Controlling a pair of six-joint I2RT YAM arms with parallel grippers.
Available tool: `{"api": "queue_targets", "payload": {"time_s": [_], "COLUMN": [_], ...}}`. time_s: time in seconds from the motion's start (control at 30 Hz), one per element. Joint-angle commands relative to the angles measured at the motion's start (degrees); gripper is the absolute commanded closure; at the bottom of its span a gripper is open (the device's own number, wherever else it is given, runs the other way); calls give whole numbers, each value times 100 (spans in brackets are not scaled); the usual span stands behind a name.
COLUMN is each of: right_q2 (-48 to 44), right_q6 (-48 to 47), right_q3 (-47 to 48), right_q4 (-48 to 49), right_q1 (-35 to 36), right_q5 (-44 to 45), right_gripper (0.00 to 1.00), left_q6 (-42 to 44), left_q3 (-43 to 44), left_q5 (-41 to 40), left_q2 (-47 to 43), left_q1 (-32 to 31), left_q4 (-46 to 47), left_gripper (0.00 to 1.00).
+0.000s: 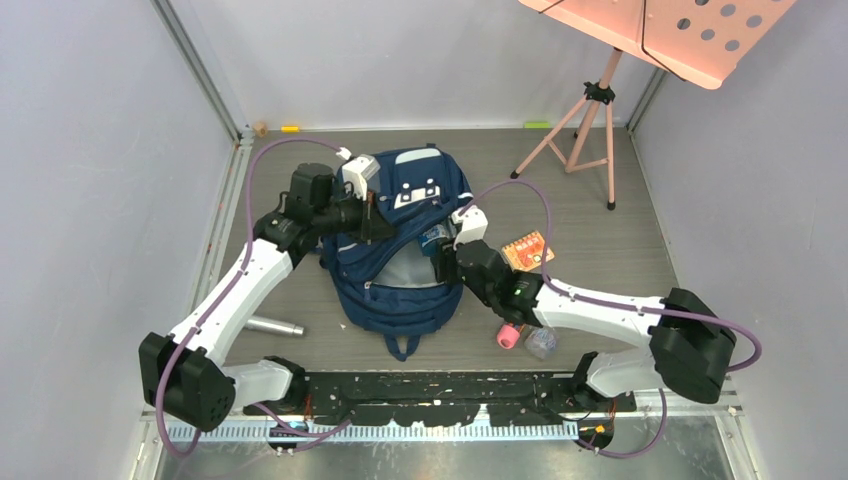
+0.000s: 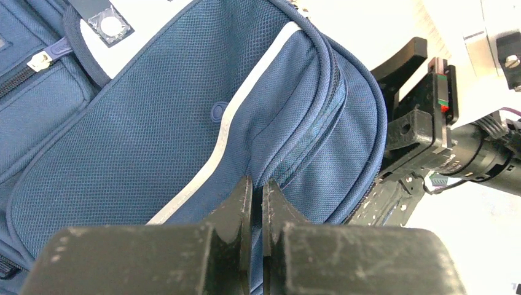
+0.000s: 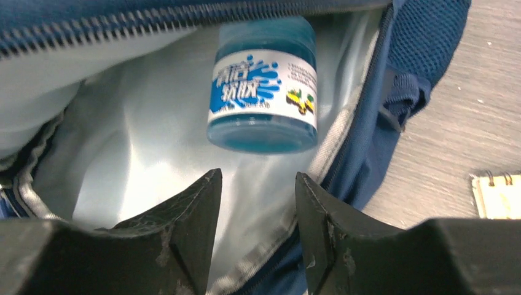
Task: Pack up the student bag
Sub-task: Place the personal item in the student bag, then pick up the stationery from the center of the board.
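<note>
The left arm (image 1: 240, 290) stretches forward, its left gripper (image 2: 257, 181) pinched tight on the student bag (image 2: 153, 123). The right arm (image 1: 600, 310) angles inward, and the right gripper (image 3: 258, 174) has its jaws parted, holding nothing.

you've got: 1 student bag (image 1: 400, 290) | 1 blue jar (image 3: 263, 86) | 1 silver cylinder (image 1: 272, 326), lower left | 1 pink item (image 1: 509, 337) + 1 clear item (image 1: 541, 343), lower right of centre | 1 spiral notebook (image 1: 526, 249) | 1 pink music stand (image 1: 650, 40), upper right

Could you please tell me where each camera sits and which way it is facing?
Top external: above and behind, looking down on the table; left arm and right arm show.
Left wrist: on the left arm, facing the student bag's outside; left gripper shut on its fabric.
Right wrist: facing into the bag's grey-lined mouth at a blue jar; right gripper open.
Shared: all three see the bag.
</note>
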Motion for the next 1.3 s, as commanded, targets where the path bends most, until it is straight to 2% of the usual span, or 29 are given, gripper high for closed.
{"api": "queue_targets", "payload": {"time_s": [0.0,0.33,0.53,0.63,0.83,1.03,1.13,1.17,1.27], "right_q2": [386,2050,2333,2042,927,-840,-1497,-1708,-1922], "right_q6": [-37,-736,-1140,-1044,-482,222,819,1187,2068], "right_q3": [-28,330,657,522,83,-161,83,155,600], "right_q4": [1303,3782,3736,3451,1895,-302,-1931,-2660,-4197], "right_q1": [16,-130,-228,-229,-128,-49,-53,-59,-167], "right_q5": [122,633,591,510,-175,-506,47,478,1199], "right_gripper": [47,54,52,44,24,14,9,8,5], "left_q6": [-67,134,189,182,156,155,170,172,177], "left_q3": [75,-9,48,65,108,93,103,107,112], "left_q5": [486,631,393,-46,-921,-1038,-1089,-1102,-1103], "left_q2": [-300,-468,-416,-443,-502,-573,-560,-559,-548], "left_q1": [-26,-260,-283,-283,-274,-274,-274,-273,-274], "left_q4": [730,853,713,578,309,302,271,265,256], "left_gripper": [100,100,100,100,100,100,100,100,100]}}
